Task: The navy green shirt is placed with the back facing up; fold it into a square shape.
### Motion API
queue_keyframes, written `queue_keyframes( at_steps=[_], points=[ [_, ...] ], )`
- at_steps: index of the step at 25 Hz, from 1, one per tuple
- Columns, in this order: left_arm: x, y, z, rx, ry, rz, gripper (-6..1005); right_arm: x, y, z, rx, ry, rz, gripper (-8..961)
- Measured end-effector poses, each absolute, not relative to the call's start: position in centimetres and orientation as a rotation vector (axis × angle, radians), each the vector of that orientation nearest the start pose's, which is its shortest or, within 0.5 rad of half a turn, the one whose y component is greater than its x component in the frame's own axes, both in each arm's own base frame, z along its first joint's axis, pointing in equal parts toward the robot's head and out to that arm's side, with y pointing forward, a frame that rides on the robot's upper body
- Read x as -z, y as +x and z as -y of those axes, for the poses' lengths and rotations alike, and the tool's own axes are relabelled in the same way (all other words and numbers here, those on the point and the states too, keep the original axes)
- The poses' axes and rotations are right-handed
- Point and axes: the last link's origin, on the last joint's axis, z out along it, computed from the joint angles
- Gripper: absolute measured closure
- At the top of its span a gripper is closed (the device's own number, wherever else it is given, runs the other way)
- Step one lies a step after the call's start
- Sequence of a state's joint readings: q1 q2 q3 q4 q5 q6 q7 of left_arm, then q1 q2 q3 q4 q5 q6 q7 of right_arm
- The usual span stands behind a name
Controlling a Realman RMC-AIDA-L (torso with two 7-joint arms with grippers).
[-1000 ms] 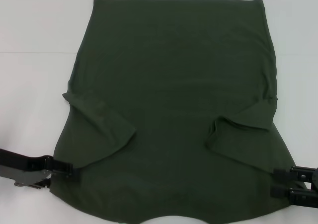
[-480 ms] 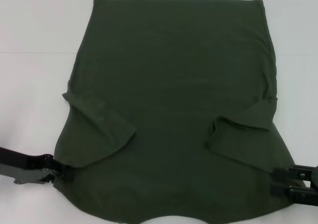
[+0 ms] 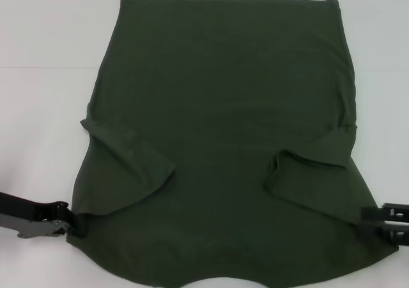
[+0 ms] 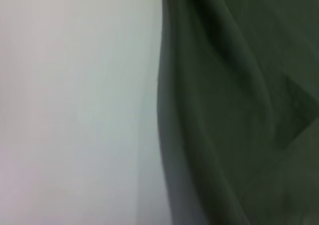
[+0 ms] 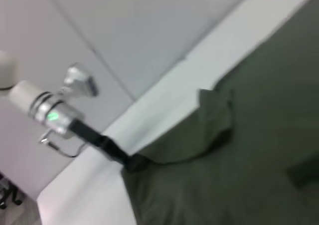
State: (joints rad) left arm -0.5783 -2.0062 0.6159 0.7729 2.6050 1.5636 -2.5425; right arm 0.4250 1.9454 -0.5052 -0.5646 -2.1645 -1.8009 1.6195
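The navy green shirt (image 3: pixel 223 109) lies flat on the white table, plain back up, with both short sleeves folded inward over the body. Its hem is at the far side and its neckline curves at the near edge. My left gripper (image 3: pixel 70 220) sits low at the shirt's near left edge, its tip touching the cloth there; the right wrist view shows that left gripper (image 5: pixel 128 161) against the bunched edge. My right gripper (image 3: pixel 377 224) is at the near right edge, its two fingers apart with nothing between them. The left wrist view shows only the shirt's edge (image 4: pixel 209 110).
The white table (image 3: pixel 45 109) extends on both sides of the shirt. A folded left sleeve (image 3: pixel 131 154) and a folded right sleeve (image 3: pixel 307 170) form raised flaps. A wall and the table's far edge (image 5: pixel 164 85) show in the right wrist view.
The left gripper has stayed in place and the right one has moved slightly rightward. The shirt itself has stayed where it was.
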Motion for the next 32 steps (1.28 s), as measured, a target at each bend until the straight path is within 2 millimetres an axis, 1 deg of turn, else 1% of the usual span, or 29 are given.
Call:
queue_keyframes(
  at_steps=[3,5,7,10,12,15,17,23,29,31,32],
  points=[
    [-4.0,-32.4,-32.5,0.027,-2.103,2.021,967,-7.3,32.5,-28.2,-0.637,-2.611,-1.4,254],
    [-4.2,-32.4,-32.5,0.035,-2.109,2.013,967,-9.8,32.5,-29.1,-0.51,-2.537,-1.584,255],
    [-4.3,-32.4,-32.5,0.038,-2.113,2.007,967,-11.8,32.3,-29.8,-0.375,-2.452,-1.754,255],
    [-4.5,-32.4,-32.5,0.05,-2.127,1.995,968,-13.5,31.8,-30.8,-0.193,-2.294,-1.944,255],
    [-4.6,-32.3,-32.5,0.061,-2.132,1.99,968,-13.7,31.4,-31.3,-0.085,-2.239,-1.99,255],
    [-4.7,-32.2,-32.5,0.068,-2.138,1.986,968,-13.2,30.9,-32.1,0.056,-2.208,-2.009,255],
    [-4.7,-32.2,-32.5,0.069,-2.142,1.983,968,-12.8,31.0,-32.6,0.117,-2.185,-1.993,255],
    [-4.7,-32.3,-32.5,0.068,-2.143,1.982,968,-11.1,31.4,-33.3,0.181,-2.172,-1.959,255],
    [-4.7,-32.4,-32.4,0.067,-2.142,1.984,968,-8.8,31.3,-33.5,0.194,-2.19,-1.932,254],
    [-4.7,-32.4,-32.4,0.066,-2.14,1.985,968,-7.7,31.4,-33.6,0.209,-2.197,-1.92,254],
    [-4.7,-32.4,-32.3,0.066,-2.139,1.986,969,-7.7,31.4,-33.6,0.209,-2.197,-1.92,254]
  ],
)
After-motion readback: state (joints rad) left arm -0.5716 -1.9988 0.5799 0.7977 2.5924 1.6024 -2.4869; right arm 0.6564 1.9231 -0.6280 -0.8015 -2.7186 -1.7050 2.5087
